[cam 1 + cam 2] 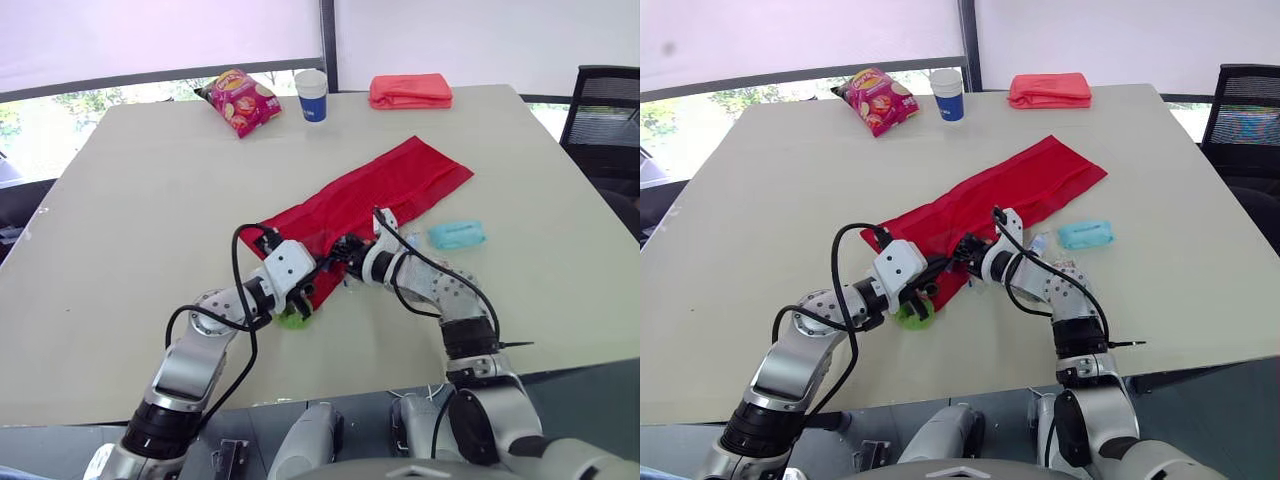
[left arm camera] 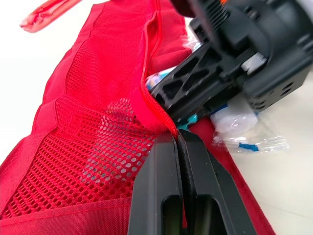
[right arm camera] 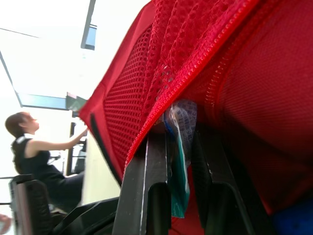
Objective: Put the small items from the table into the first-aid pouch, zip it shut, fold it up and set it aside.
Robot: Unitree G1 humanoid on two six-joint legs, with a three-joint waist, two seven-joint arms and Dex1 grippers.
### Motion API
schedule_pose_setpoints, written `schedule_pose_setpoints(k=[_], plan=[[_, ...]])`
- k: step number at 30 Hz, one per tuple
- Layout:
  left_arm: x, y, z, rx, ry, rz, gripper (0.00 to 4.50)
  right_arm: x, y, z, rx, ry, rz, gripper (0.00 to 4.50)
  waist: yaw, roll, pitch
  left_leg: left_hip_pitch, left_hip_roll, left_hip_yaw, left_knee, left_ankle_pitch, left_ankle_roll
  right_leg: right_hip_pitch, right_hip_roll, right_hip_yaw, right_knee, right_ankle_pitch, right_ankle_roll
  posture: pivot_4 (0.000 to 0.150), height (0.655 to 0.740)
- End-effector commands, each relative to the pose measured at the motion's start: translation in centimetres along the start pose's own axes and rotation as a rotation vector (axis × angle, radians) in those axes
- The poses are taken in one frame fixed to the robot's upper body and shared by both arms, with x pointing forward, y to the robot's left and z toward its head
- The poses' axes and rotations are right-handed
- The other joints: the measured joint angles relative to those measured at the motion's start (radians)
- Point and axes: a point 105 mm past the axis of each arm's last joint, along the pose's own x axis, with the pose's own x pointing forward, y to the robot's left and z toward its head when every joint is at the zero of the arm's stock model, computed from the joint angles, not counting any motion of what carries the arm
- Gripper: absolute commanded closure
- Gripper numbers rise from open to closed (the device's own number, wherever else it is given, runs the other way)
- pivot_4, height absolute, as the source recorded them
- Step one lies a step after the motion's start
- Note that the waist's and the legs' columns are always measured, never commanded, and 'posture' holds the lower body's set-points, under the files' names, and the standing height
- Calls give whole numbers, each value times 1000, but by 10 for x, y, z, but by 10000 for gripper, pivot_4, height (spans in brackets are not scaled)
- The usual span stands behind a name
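Presently the left end effector (image 2: 178,139) clamps the zipper edge (image 2: 150,93) of the red first-aid pouch (image 1: 390,185); just opposite, the right end effector (image 3: 178,129) grips a teal-and-white packet (image 3: 180,161) under its mesh.

No legible text, snack bag (image 1: 240,100) print unreadable, cup (image 1: 312,96) label unreadable

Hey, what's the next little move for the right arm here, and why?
Probably ease the right gripper a little deeper into the red pouch: its jaws clamp a teal packet just under the zipper edge, which the left gripper pinches up.
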Motion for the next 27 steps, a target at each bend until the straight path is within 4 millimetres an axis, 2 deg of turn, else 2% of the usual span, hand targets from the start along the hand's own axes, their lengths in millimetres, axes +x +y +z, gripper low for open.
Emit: schedule_pose_setpoints(k=[1,5,9,10,13,14,20,23,27], plan=[[0,-3,11,41,-53,-34,44745,17,47,2,-51,-27,94,44377,0,0,0,0,0,0,0,0,0,0,0,0,0,0,0,1500,7395],[4,-8,13,41,-76,-52,44745,29,61,-5,-63,7,105,44377,0,0,0,0,0,0,0,0,0,0,0,0,0,0,0,1500,7395],[6,-7,14,42,-87,-48,44745,33,65,-12,-56,49,125,44377,-1,0,0,0,0,0,0,0,0,0,0,0,0,0,0,1500,7395],[6,-5,14,43,-85,-44,44956,32,65,-12,-59,49,128,39379,-1,0,0,0,0,0,0,0,0,0,0,0,0,0,0,1500,7395],[3,0,9,46,-70,-25,45000,26,61,-8,-78,36,126,30056,-1,0,0,0,0,0,0,0,0,0,0,1,0,0,0,1500,7395],[2,2,7,47,-65,-17,45000,24,59,-6,-88,27,123,24770,0,0,0,0,0,0,0,0,0,0,0,1,0,0,0,1500,7395],[-1,14,-1,43,-45,27,45000,14,55,5,-132,2,115,6306,13,0,0,0,-1,-1,0,0,0,0,0,1,-1,0,0,1500,7395],[-3,15,-4,43,-40,32,45000,11,51,5,-141,1,108,936,21,1,0,0,-1,-2,0,0,0,0,0,1,-1,0,0,1500,7395],[-2,16,-5,42,-41,37,45000,10,48,4,-146,3,100,936,24,1,0,-1,-1,-2,0,0,0,0,0,1,-1,0,0,1500,7395]])
